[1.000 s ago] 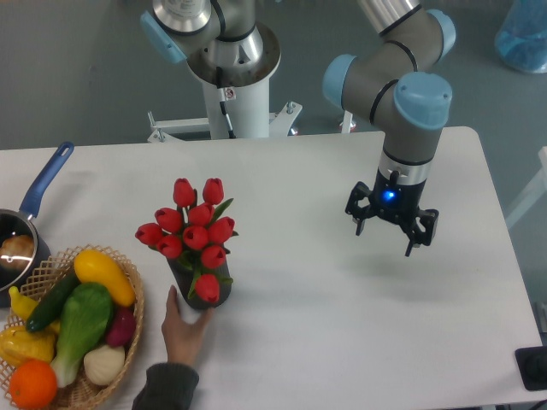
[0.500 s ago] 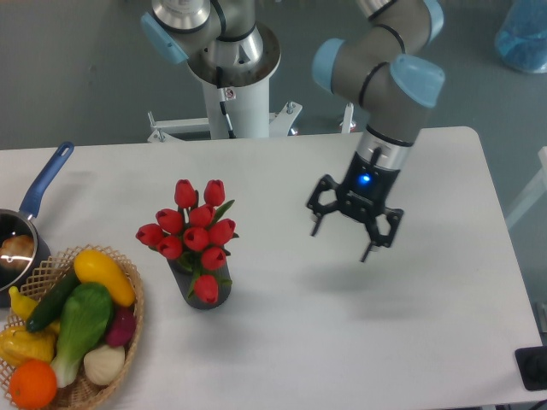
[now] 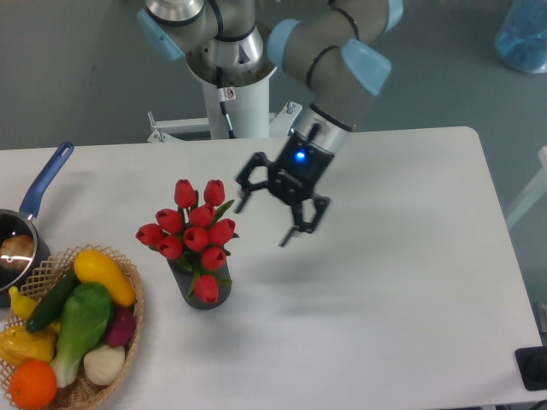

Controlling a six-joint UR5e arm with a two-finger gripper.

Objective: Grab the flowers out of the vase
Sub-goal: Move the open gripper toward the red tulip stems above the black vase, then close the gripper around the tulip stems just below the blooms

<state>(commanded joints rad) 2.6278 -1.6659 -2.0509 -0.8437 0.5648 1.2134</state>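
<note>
The gripper [image 3: 267,216], jaws spread and empty, hangs at frame centre just right of the flowers [image 3: 195,229], which stand upright in the vase [image 3: 207,290] toward the lower left.

From where I stand, the vase [image 3: 205,290] is mostly hidden behind the flowers [image 3: 193,234], only its lower dark side showing; the stems inside cannot be seen. The saucepan [image 3: 19,235] runs off the left edge, and the wicker basket [image 3: 126,329] is cut by the left and bottom edges. The arm's upper links pass out of the top. A blue object [image 3: 523,34] at the top right corner is cropped and too blurred to name.
</note>
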